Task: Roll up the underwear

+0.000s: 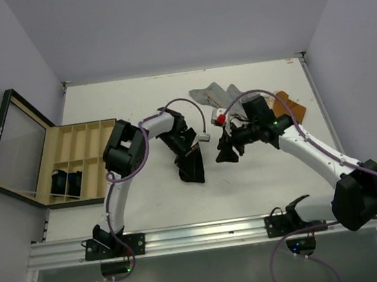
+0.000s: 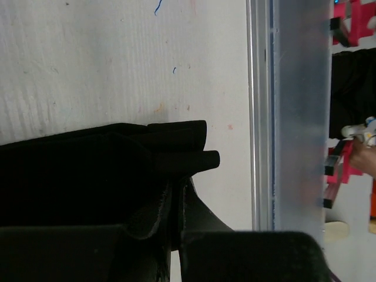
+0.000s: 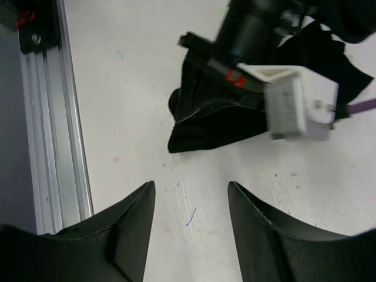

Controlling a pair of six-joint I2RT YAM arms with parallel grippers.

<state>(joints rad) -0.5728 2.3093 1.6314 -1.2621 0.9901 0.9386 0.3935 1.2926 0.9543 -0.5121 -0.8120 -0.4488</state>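
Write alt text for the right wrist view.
The right gripper is open above the white table, holding nothing. Ahead of it, the left gripper holds a piece of black underwear; an aluminium rail runs along the left edge.

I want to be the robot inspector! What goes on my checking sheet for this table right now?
Surface: white table, a few tiny pen marks.
Job's things: black underwear partly folded, under the left hand; grey striped one and orange-brown one lie unrolled at the far side; two black rolls sit in the box.
Clutter: wooden box at the left edge, glass lid open.
Grippers: left hand pinches the black cloth; right hand is open and empty, just beside it.
Cables: purple cables loop along both arms.
Surroundings: plain pale walls; metal rail at the near edge.
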